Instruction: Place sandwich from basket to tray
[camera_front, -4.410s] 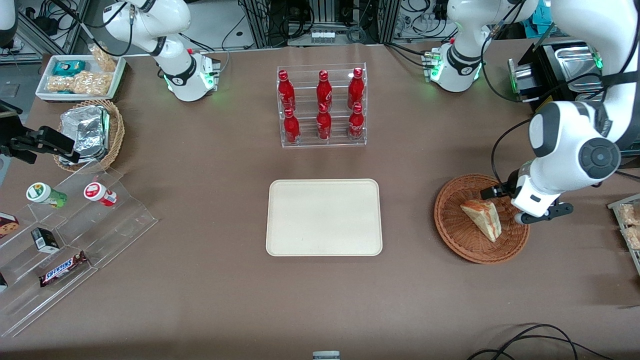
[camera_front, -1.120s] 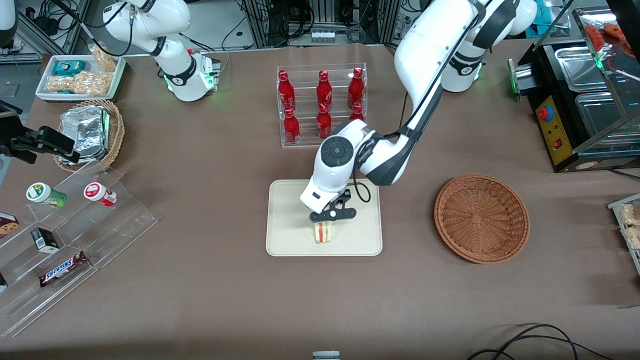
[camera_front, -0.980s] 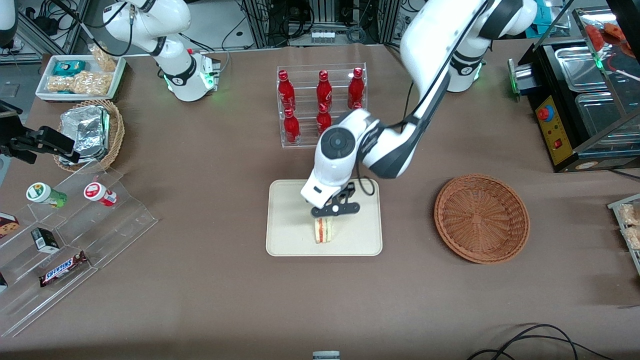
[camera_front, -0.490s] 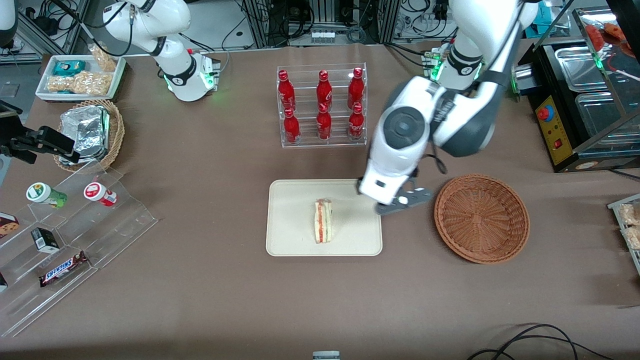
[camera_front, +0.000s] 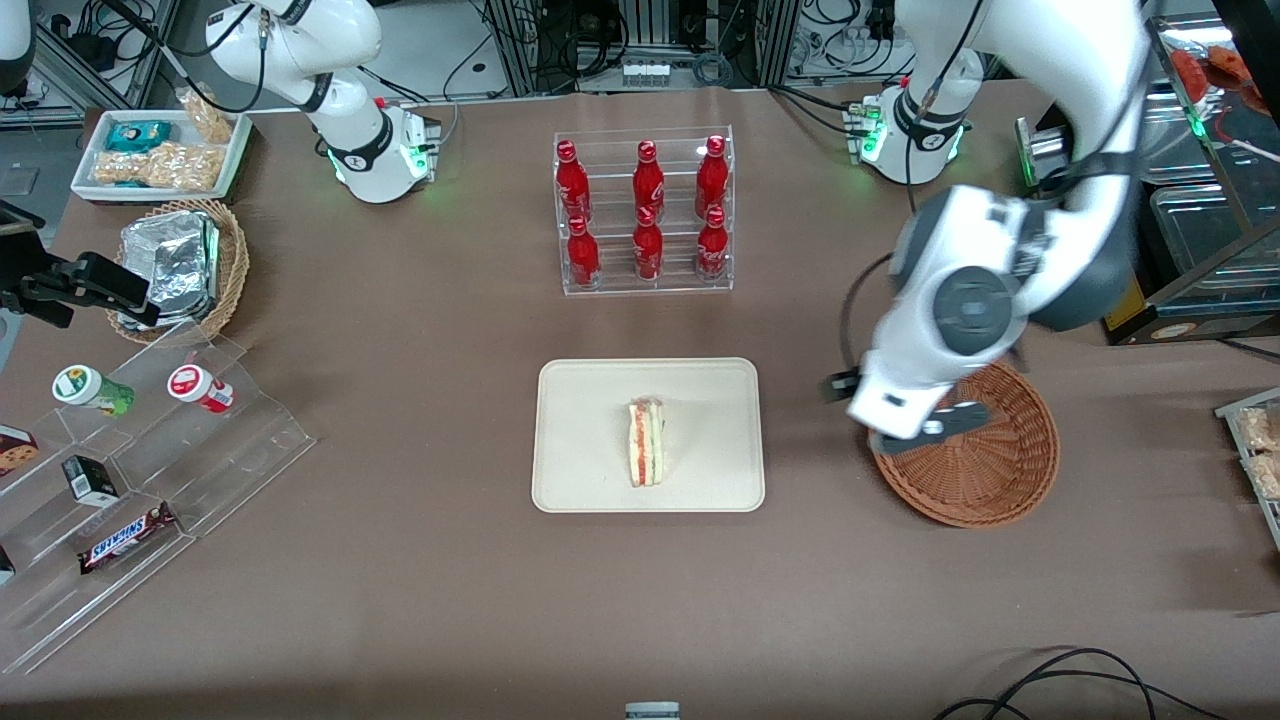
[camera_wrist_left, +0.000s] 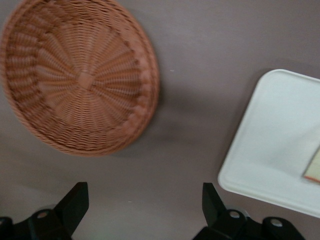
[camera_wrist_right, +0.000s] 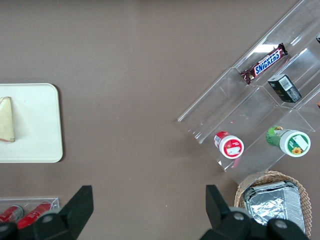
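Note:
The sandwich (camera_front: 646, 456) stands on its edge on the cream tray (camera_front: 580, 400), red and green filling layers facing the front camera. Nothing is touching it. The reddish-brown wicker basket (camera_front: 990, 470) holds nothing. My left gripper (camera_front: 905, 422) hangs open and empty over the basket's rim nearest the tray. In the left wrist view the black fingers (camera_wrist_left: 75, 202) are spread wide over bare table, with the basket (camera_wrist_left: 80, 75) and the tray (camera_wrist_left: 280, 145) ahead, and a corner of the sandwich (camera_wrist_left: 314, 169) showing. The right wrist view also shows the tray (camera_wrist_right: 35, 125) and sandwich (camera_wrist_right: 6, 119).
A clear rack of red bottles (camera_front: 645, 210) stands farther from the camera than the tray. Toward the parked arm's end are a tan basket of foil packs (camera_front: 180, 265), a white snack tray (camera_front: 160, 150) and a clear stepped shelf (camera_front: 150, 470). A black appliance (camera_front: 1110, 260) sits near the working arm's base.
The gripper let go of the sandwich on the tray, rose, and swung away toward the basket, now open over its rim. The sandwich stays standing on the tray.

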